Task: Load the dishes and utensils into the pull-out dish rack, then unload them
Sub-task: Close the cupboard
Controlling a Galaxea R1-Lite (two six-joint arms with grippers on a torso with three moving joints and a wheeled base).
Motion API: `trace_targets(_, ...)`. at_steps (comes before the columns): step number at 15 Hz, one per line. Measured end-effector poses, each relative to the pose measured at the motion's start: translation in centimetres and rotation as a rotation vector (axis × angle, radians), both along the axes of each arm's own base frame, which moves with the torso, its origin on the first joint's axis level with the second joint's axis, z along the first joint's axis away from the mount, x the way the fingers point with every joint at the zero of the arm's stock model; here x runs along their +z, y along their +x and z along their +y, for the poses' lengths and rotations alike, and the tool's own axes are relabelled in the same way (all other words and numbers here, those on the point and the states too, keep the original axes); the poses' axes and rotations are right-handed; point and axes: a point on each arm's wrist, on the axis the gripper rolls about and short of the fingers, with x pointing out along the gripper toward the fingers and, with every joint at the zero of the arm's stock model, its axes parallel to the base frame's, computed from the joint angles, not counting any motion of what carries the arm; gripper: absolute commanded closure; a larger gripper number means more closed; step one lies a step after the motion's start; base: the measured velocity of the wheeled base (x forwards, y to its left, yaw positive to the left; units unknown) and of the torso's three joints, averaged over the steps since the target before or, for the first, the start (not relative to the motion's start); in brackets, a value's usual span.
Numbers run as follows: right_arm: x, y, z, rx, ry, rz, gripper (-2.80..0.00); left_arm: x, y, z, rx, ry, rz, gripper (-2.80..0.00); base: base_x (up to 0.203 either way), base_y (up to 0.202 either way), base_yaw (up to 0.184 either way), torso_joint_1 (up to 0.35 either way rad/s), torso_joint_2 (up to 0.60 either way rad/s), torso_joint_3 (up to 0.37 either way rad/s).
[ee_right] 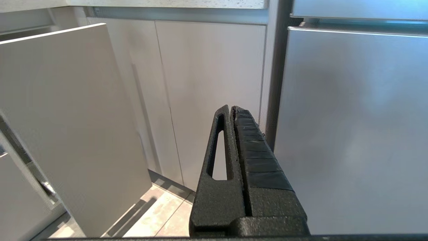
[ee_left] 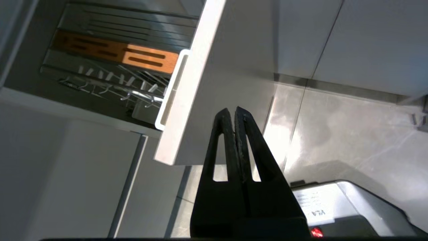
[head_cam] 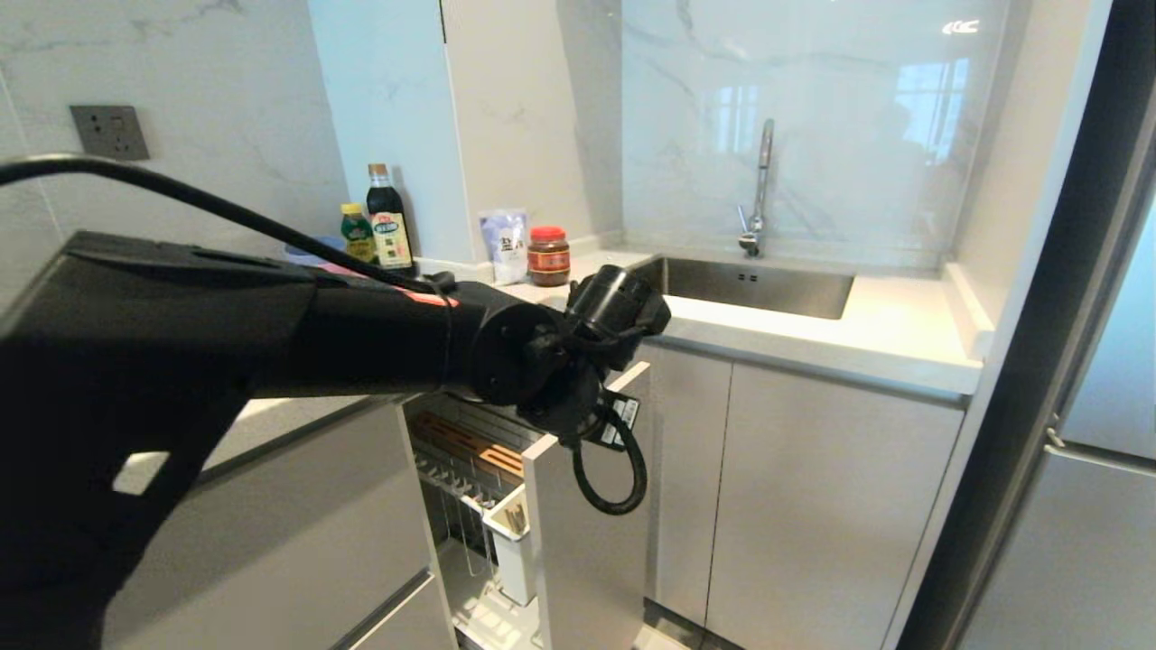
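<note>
The pull-out dish rack (head_cam: 452, 487) stands drawn out from under the counter. It shows chrome wire pegs, a slotted wooden strip (head_cam: 474, 449) (ee_left: 133, 55), a white caddy (head_cam: 510, 542) (ee_left: 170, 90) and a grey door front (head_cam: 587, 542) (ee_left: 227, 83) (ee_right: 67, 117). A blue and a pink dish show partly behind my arm on the counter. My left arm reaches across above the rack, its wrist (head_cam: 578, 361) over the door's top edge. The left gripper (ee_left: 233, 112) is shut and empty, hanging in front of the door's outer face. The right gripper (ee_right: 231, 108) is shut and empty, held low and facing the cabinet doors.
On the counter stand sauce bottles (head_cam: 388, 226), a white pouch (head_cam: 504, 244) and a red-lidded jar (head_cam: 548, 255), with a sink (head_cam: 759, 284) and faucet (head_cam: 761, 181) to the right. A tall fridge (head_cam: 1102, 451) (ee_right: 351, 127) stands at the far right. My own base (ee_left: 334, 207) sits on the tiled floor.
</note>
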Motion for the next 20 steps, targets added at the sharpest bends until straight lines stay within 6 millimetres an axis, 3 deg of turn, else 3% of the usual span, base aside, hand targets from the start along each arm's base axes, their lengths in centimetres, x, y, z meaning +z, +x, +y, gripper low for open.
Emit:
trace_targets(4, 0.0, 0.0, 0.0, 0.0, 0.0, 0.001, 0.0, -3.2, 1.5, -0.7, 0.01, 0.051, 0.049, 0.0, 0.0, 0.0, 0.0, 0.0, 0.0, 0.0)
trace_targets(8, 0.0, 0.0, 0.0, -0.001, 0.0, 0.0, 0.0, -5.2, 3.3, -0.3, 0.045, 0.075, 0.073, 0.0, 0.0, 0.0, 0.0, 0.0, 0.0, 0.0)
trace_targets(20, 0.0, 0.0, 0.0, 0.0, 0.0, 0.0, 0.0, -5.8, 6.6, 2.4, 0.139, 0.08, 0.068, 0.0, 0.0, 0.0, 0.0, 0.0, 0.0, 0.0)
